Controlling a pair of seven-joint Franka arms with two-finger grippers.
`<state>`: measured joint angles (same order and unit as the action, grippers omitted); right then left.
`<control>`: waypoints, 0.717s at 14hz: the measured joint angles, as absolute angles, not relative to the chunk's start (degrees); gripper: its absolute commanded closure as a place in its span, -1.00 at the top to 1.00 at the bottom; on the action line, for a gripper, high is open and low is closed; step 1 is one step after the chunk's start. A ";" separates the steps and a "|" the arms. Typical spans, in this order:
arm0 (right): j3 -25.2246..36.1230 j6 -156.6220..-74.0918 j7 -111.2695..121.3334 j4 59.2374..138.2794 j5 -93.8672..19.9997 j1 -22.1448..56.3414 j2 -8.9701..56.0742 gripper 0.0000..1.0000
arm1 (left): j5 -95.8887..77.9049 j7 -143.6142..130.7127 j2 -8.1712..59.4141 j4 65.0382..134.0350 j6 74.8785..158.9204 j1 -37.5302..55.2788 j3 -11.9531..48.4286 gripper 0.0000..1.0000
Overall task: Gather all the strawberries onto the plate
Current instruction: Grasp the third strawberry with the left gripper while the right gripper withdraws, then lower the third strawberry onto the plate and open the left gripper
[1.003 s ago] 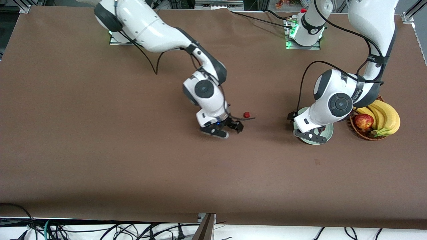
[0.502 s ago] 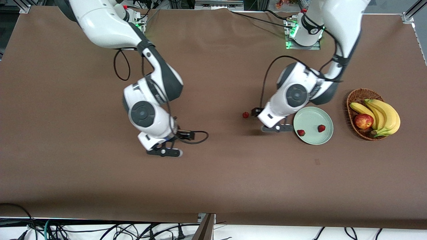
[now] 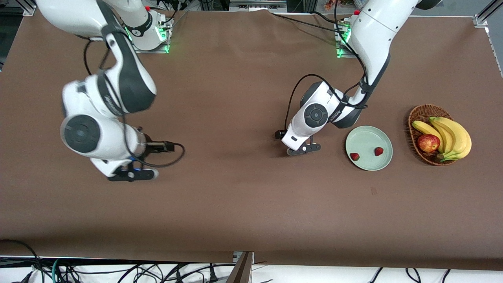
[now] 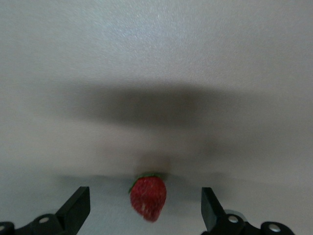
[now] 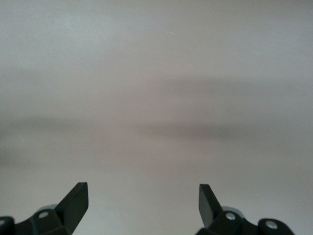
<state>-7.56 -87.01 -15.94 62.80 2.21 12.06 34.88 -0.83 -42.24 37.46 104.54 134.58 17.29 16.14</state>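
The pale green plate (image 3: pixel 367 137) lies toward the left arm's end of the table and holds two strawberries (image 3: pixel 355 156) (image 3: pixel 379 151). My left gripper (image 3: pixel 303 148) hangs low over the table beside the plate, toward the right arm's end. In the left wrist view it (image 4: pixel 144 199) is open, and a third strawberry (image 4: pixel 148 197) with a green end lies on the table between its fingers, untouched. The left hand hides this berry in the front view. My right gripper (image 3: pixel 133 175) is open and empty over bare table (image 5: pixel 143 198).
A brown wicker basket (image 3: pixel 422 108) with bananas (image 3: pixel 452 135) and a red apple (image 3: pixel 428 142) stands beside the plate, at the left arm's end of the table.
My left gripper has moved from over the plate to over the lone strawberry, uncovering two berries in the plate. My right arm has drawn away toward its own end of the table.
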 measured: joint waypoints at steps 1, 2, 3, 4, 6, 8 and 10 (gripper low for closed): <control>-7.47 -85.44 -14.62 63.29 2.31 10.97 32.77 1.00 | -0.65 -42.24 37.84 104.52 134.92 17.35 16.14 0.55; -7.42 -84.57 -13.23 64.40 2.34 9.62 30.42 1.00 | -0.08 -42.24 37.96 104.50 134.98 17.39 16.14 0.40; -7.39 -83.99 -12.09 66.00 2.36 8.20 27.98 1.00 | 0.43 -42.24 37.96 104.45 134.98 17.42 16.14 0.39; -7.37 -83.32 -11.19 67.84 2.37 6.78 25.40 1.00 | 0.66 -42.24 37.96 104.36 134.98 17.48 16.15 0.30; -7.35 -81.00 -9.67 71.32 2.43 4.29 20.23 1.00 | 0.88 -42.30 37.96 104.33 134.91 18.00 16.15 -0.34; -7.12 -79.61 -7.48 74.52 2.59 2.34 15.47 1.00 | 0.89 -42.67 37.96 104.33 134.87 18.68 16.15 -0.99; -5.17 -78.25 -6.09 76.73 2.60 1.39 12.71 1.00 | 0.94 -43.51 37.96 104.33 134.87 18.89 16.14 -1.00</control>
